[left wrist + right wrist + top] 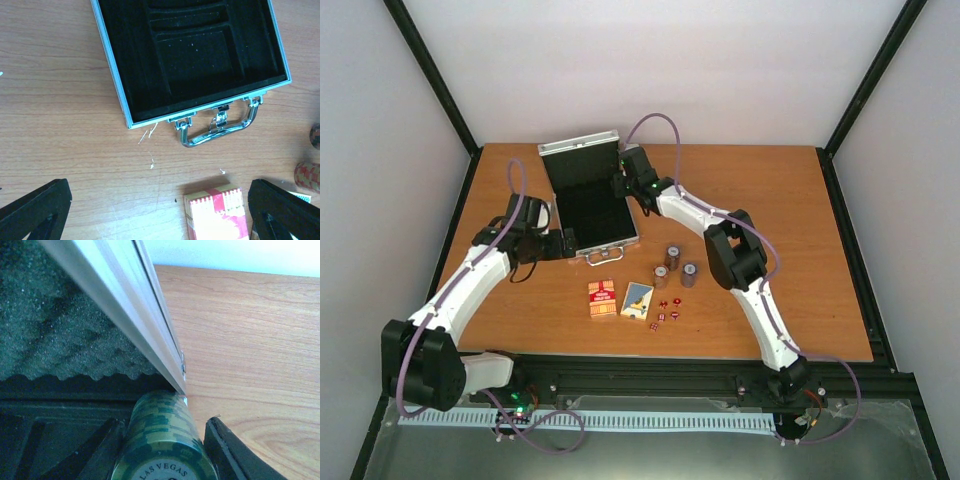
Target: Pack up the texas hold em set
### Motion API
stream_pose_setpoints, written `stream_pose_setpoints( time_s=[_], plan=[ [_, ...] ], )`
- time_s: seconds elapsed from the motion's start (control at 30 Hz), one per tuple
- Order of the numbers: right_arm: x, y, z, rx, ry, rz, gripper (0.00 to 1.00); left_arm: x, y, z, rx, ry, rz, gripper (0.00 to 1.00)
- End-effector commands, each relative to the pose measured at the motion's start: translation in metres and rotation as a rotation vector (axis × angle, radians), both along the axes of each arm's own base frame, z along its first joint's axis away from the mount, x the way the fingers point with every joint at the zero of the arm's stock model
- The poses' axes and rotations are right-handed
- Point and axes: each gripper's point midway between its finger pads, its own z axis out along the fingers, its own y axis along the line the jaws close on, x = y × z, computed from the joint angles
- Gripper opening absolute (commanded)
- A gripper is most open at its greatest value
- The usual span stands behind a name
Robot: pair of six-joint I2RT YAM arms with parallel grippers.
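The silver briefcase (552,160) lies open at the middle back, its black lining empty and its handle (603,255) toward me. My right gripper (619,184) hangs at the case's right rear corner, shut on a green chip stack (162,437) that lies on its side just under the lid's edge (135,315). My left gripper (564,243) stands open by the case's front left corner, with bare table between its fingers (35,212). In front of the case stand three chip stacks (672,254), the red deck (603,299), the blue-yellow deck (637,300) and several tiny red dice (665,310).
In the left wrist view the case rim (117,85) and chrome handle (220,132) lie ahead, and the red deck (217,215) sits just inside the right finger. Two chip stacks (307,176) show at that view's right edge. Black rails border the wooden table (800,250).
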Motion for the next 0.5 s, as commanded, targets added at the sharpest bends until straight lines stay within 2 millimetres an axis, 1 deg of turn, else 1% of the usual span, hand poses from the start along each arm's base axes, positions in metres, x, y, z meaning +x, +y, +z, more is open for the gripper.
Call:
stream_pose_setpoints(
  time_s=[0.0,0.2,0.27,0.3,0.37,0.4,0.47],
  plan=[
    [0.020,0.017,0.028,0.154,-0.083,-0.029,0.03,0.002,-0.001,-0.004,0.011,-0.005,-0.022,1.00],
    [0.015,0.016,0.003,0.149,-0.010,-0.050,0.03,0.003,-0.001,-0.010,0.015,0.008,-0.023,1.00],
    [0.012,0.014,0.000,0.135,0.002,-0.062,0.03,0.004,-0.001,-0.010,0.016,0.008,-0.023,1.00],
    [0.011,0.013,-0.002,0.128,0.006,-0.067,0.08,0.005,-0.001,-0.009,0.017,0.004,-0.021,1.00],
    [0.008,0.011,-0.004,0.117,0.013,-0.070,0.29,0.006,-0.001,-0.010,0.018,0.006,-0.023,1.00],
    [0.007,0.011,-0.004,0.110,0.017,-0.071,0.35,0.006,-0.001,-0.010,0.019,0.007,-0.023,1.00],
    [0.005,0.010,-0.002,0.099,0.018,-0.071,0.53,0.007,-0.001,-0.009,0.020,0.005,-0.022,1.00]
  ],
)
